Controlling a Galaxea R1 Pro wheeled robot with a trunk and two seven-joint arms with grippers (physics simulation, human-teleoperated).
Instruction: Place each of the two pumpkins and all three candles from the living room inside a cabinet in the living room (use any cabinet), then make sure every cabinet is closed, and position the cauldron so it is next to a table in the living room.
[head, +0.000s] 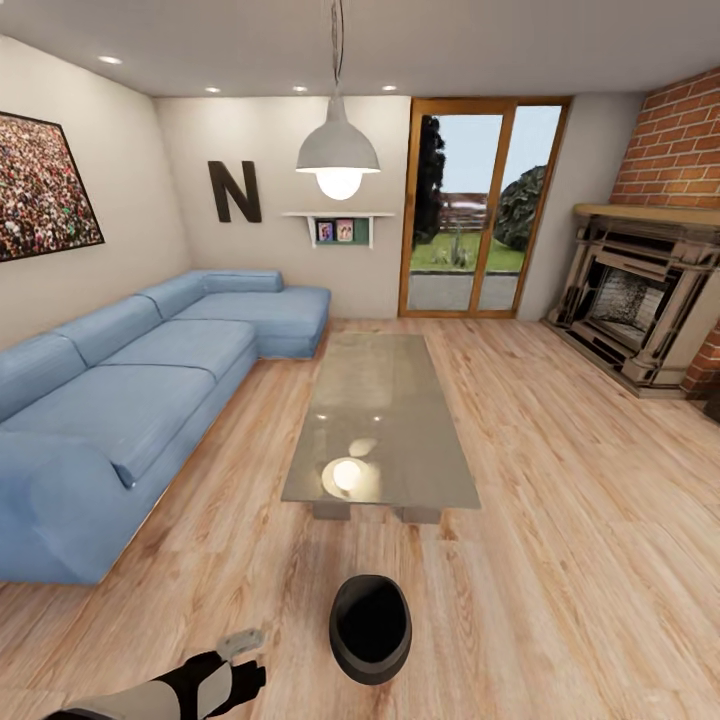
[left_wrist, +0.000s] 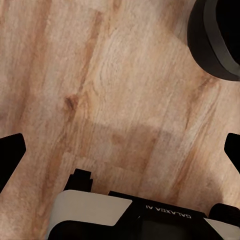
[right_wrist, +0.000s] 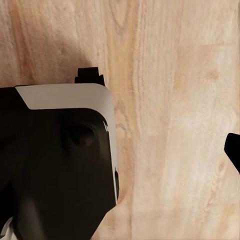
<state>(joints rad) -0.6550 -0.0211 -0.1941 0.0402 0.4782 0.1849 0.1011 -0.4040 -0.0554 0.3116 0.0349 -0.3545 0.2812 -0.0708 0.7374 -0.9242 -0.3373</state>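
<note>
The left gripper (left_wrist: 120, 150) is seen spread wide over bare wood floor (left_wrist: 100, 90), pinching nothing; its fingertips (left_wrist: 10, 152) are caught at the frame edges. The right gripper's spread cannot be told. The cauldron (head: 370, 628) is set on the floor near the table (head: 385, 420). "GALAXEA AI" is printed on the left gripper's body (left_wrist: 170, 215).

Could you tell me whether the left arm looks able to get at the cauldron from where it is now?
Probably yes. The cauldron stands on bare floor just short of the table, and the left gripper hangs beside it with nothing between them. Its fingers are spread apart and empty.
</note>
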